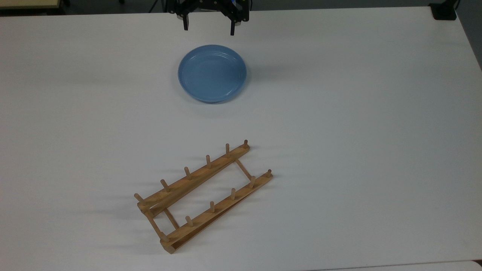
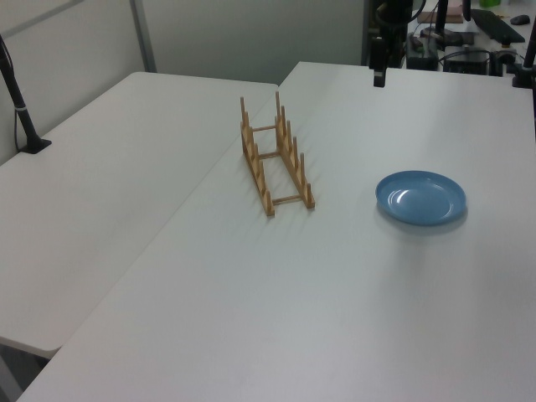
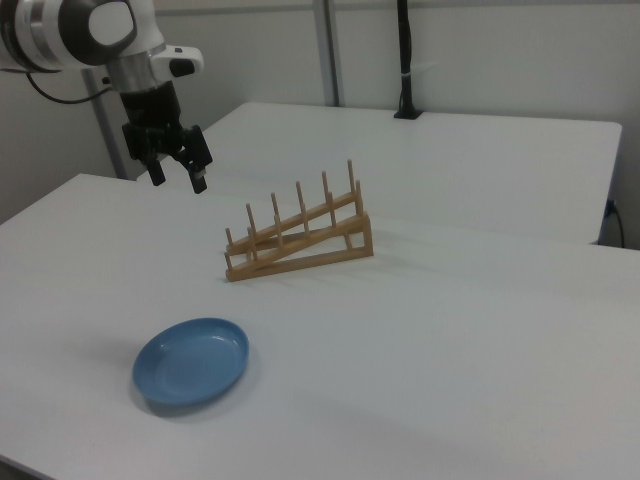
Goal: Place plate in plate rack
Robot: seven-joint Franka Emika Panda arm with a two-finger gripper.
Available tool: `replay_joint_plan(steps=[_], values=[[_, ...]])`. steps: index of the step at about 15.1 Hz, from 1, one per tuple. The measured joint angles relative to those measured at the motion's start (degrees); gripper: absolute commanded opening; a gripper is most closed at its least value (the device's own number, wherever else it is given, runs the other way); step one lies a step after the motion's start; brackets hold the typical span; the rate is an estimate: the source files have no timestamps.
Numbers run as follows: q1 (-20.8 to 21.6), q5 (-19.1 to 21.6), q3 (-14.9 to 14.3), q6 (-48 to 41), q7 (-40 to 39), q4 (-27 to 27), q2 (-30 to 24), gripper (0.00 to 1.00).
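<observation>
The light-blue plate [image 1: 212, 73] lies flat on the white table, upper middle of the top view; it also appears as the plate [image 2: 420, 198] and the plate [image 3: 192, 362]. The wooden plate rack [image 1: 203, 195] rests slanted below it, with nothing in it, also seen as the rack [image 2: 275, 159] and the rack [image 3: 300, 240]. My gripper [image 1: 209, 29] hangs open and holding nothing at the top view's upper edge, just beyond the plate. In the right view the gripper [image 3: 179, 183] is well above the table, up and left of the plate. The gripper [image 2: 379, 81] appears edge-on.
A black clamp base [image 1: 444, 11] sits at the table's far right corner in the top view. A black pole [image 2: 23, 117] stands on the neighbouring table in the left view. Cluttered desks [image 2: 469, 50] lie behind the arm.
</observation>
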Motion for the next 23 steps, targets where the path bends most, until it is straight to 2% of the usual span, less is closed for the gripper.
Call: replay_joint_plan(steps=[11,14,18,23], values=[[0.0,0.0,0.0,-0.1,-0.6,-1.0,-0.2,1.00],[-0.6,0.0,0.0,-0.1,-6.6,-1.9,-0.2,1.00],[-2.7,-0.2,-0.1,3.4,-16.3,-7.8,0.3,1.00],[-4.3,-4.6,-0.2,13.5,-21.4,-18.3,2.0,0.84]])
